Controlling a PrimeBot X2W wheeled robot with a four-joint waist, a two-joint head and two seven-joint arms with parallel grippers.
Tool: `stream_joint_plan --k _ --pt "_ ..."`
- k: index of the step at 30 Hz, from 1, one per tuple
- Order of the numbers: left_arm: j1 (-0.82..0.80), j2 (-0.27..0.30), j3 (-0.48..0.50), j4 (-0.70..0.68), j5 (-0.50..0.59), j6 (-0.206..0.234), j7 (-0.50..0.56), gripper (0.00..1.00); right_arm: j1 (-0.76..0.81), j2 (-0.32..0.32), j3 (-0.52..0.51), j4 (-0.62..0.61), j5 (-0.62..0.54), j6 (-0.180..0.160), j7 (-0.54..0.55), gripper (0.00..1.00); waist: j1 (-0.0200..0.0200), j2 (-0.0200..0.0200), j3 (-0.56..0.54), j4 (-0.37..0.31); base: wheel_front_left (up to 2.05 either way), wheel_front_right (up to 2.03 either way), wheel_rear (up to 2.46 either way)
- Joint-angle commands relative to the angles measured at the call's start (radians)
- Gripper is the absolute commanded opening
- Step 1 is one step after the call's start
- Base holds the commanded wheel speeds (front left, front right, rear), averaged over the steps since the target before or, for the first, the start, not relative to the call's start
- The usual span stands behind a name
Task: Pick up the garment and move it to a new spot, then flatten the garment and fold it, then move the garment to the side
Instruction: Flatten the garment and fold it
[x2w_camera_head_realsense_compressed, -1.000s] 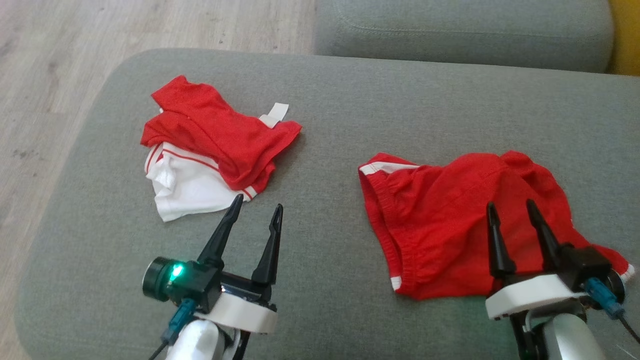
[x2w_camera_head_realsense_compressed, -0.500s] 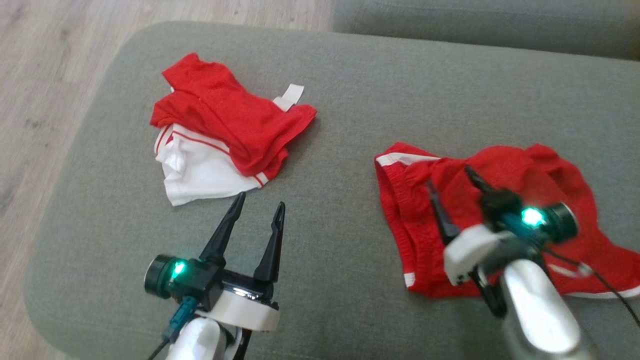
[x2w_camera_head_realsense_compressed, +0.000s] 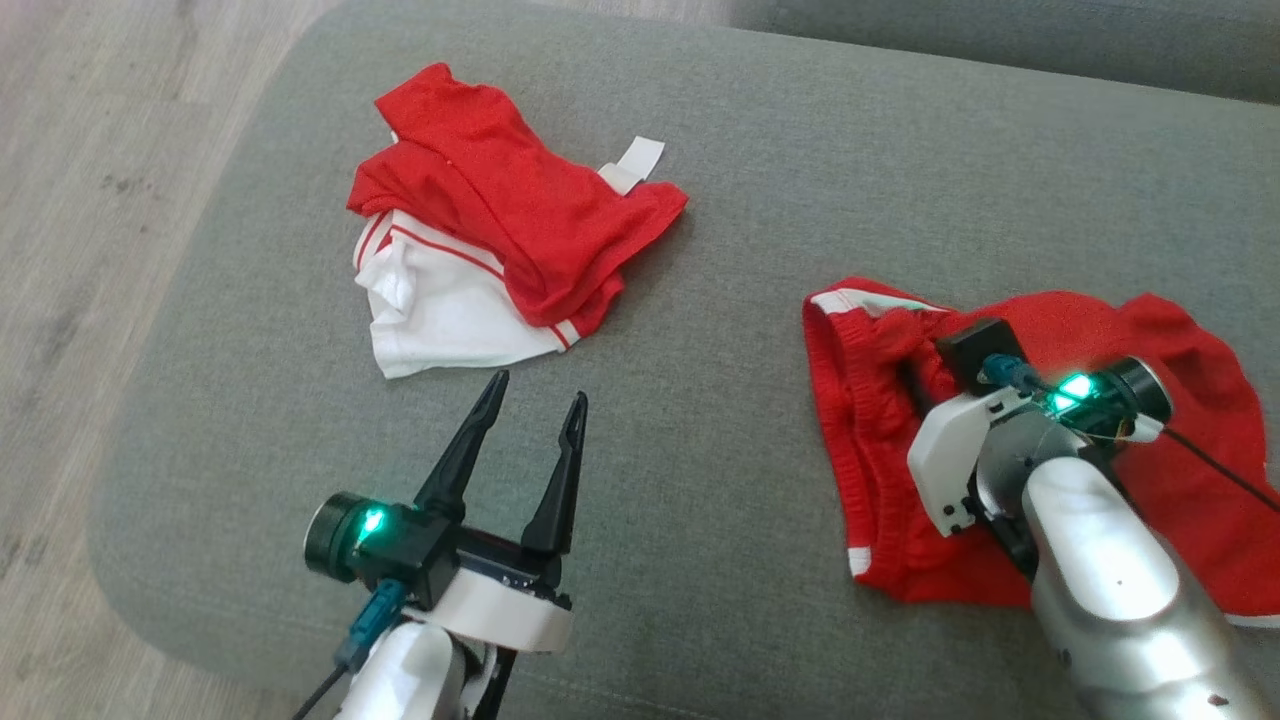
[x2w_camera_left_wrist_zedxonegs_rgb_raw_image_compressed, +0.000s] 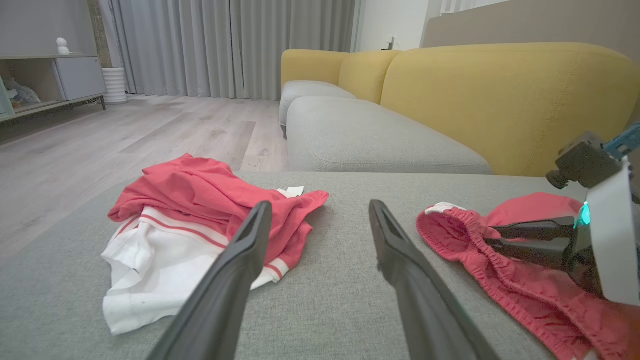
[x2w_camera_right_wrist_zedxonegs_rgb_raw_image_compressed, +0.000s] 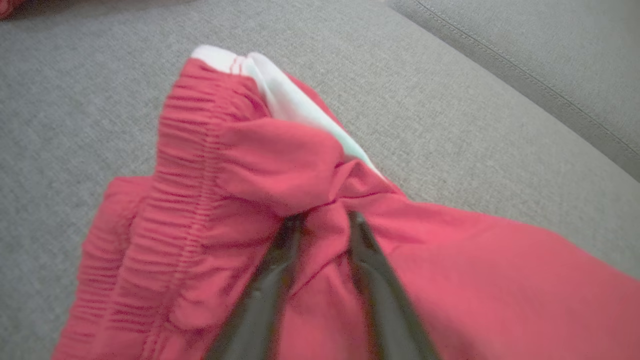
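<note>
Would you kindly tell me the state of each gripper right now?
Left gripper: open, holding nothing.
Right gripper: jaws astride a fold of the red shorts; whether they grip it cannot be told.

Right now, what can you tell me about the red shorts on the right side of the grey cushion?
The red shorts look like soft, thin sports fabric with a gathered elastic waistband and white trim. They lie crumpled, not flat, on the grey cushion. The right gripper rests on them near the waistband, a bunched fold between its two dark fingers; whether it is firmly pinched is unclear.
</note>
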Motion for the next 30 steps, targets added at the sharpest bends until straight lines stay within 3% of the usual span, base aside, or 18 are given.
stream_joint_plan --k 1,11,20,30 --pt "-0.039 -0.001 0.024 -0.029 -0.007 0.005 -0.005 1.00 -0.031 -0.004 0.018 -0.016 0.007 0.007 -0.008 0.00 -0.0001 0.0000 0.004 0.004 0.00 0.00 0.00" --pt "-0.050 -0.001 0.015 -0.030 -0.006 0.004 -0.005 1.00 -0.094 0.034 -0.083 -0.020 0.058 0.007 -0.058 0.00 -0.0001 0.0000 0.025 0.014 0.00 0.00 0.00" --pt "-0.086 -0.001 -0.006 -0.039 -0.023 0.008 -0.005 1.00 -0.224 -0.002 -0.137 0.012 0.038 0.007 -0.045 0.00 -0.0001 0.0000 0.073 0.040 0.00 0.00 0.00" --pt "-0.123 -0.001 -0.029 -0.046 -0.049 0.019 -0.005 1.00 -0.361 -0.052 -0.159 0.155 -0.055 0.007 -0.068 0.00 -0.0001 0.0000 0.120 0.075 0.00 0.00 0.00"
